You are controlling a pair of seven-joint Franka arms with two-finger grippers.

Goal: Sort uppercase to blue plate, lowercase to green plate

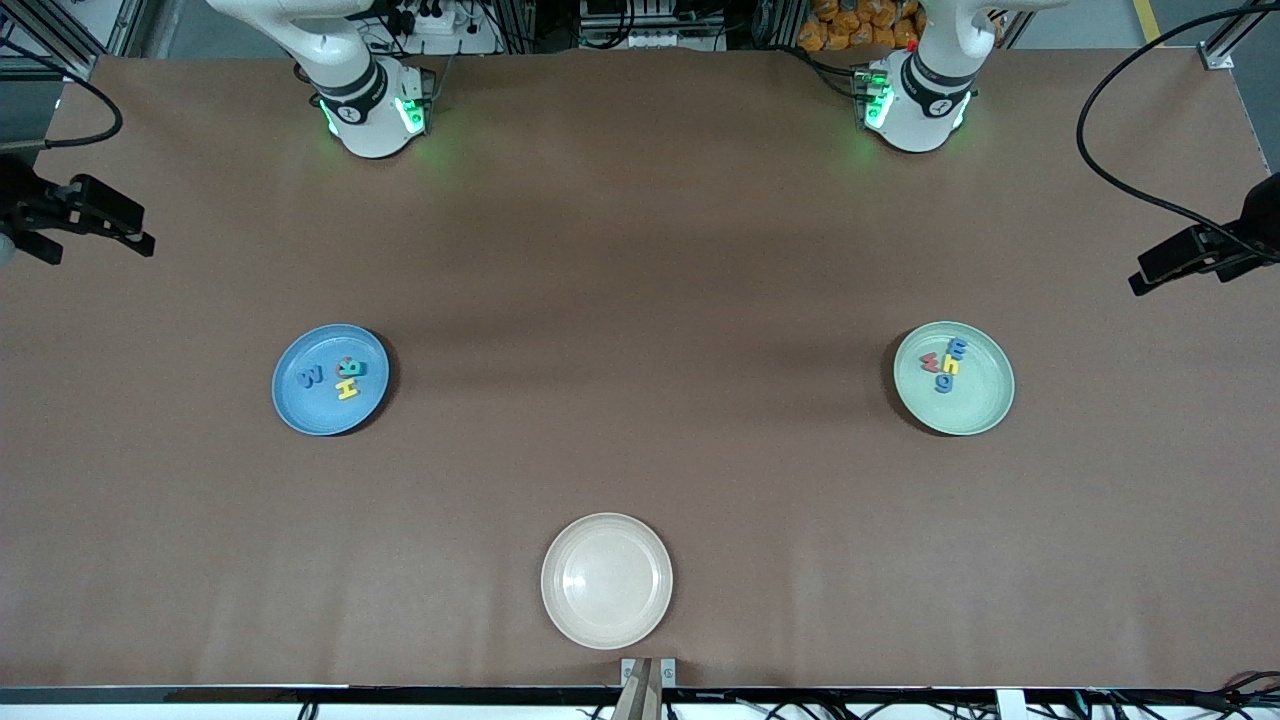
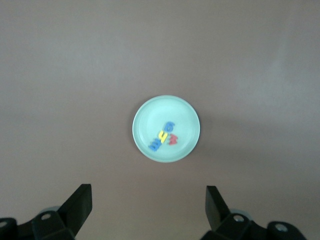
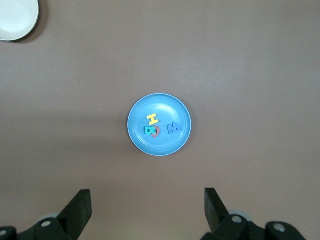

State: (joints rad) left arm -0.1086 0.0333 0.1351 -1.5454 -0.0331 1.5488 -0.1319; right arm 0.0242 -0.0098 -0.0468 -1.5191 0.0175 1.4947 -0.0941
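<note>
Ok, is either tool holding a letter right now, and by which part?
Nothing is held. The left tool hangs open over the green plate, the right tool open over the blue plate.

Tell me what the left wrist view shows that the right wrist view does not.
Only the left wrist view shows the green plate with four lowercase letters, under the open left claw. Only the right wrist view shows the blue plate with four uppercase letters, the cream plate, and the open right claw. Both show the brown table.
</note>
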